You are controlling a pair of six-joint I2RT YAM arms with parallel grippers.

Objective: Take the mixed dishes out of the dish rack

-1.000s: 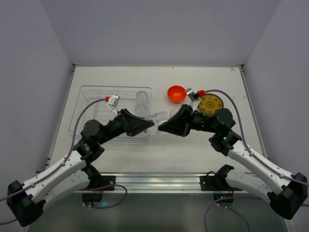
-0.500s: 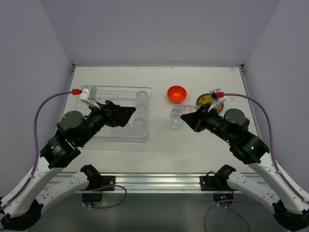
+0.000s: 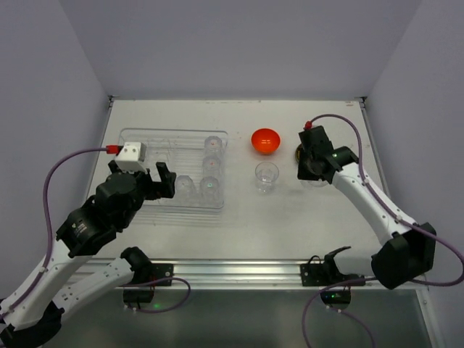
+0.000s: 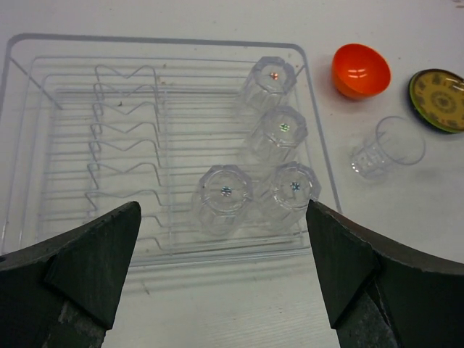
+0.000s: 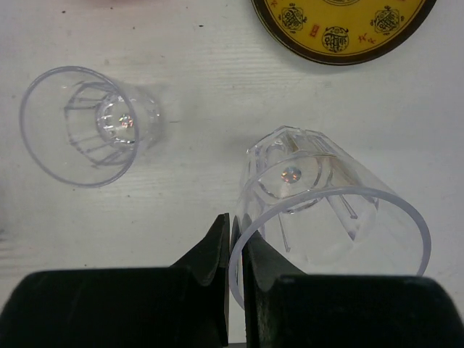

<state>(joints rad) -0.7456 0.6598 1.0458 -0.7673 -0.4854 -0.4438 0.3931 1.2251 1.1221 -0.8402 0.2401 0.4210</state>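
Right pincer [image 5: 235, 230], clamped on the rim of a tilted clear glass [image 5: 319, 210] near the right edge of the counter [image 5: 203, 65], should set it upright beside the yellow plate [image 5: 341, 29] before letting go.

A white table [image 3: 239, 217] stands enclosed by 3 plain pale-grey walls [image 3: 239, 43].

Bright, even, diffuse light from above in all three views; shadows on the white table [image 3: 290, 210] short and soft; specular highlight on the orange bowl [image 4: 360, 70]; pinpoint glint in the held glass [image 5: 319, 203]; left gripper [image 4: 223, 210] fingers dark and soft-edged near the lens.
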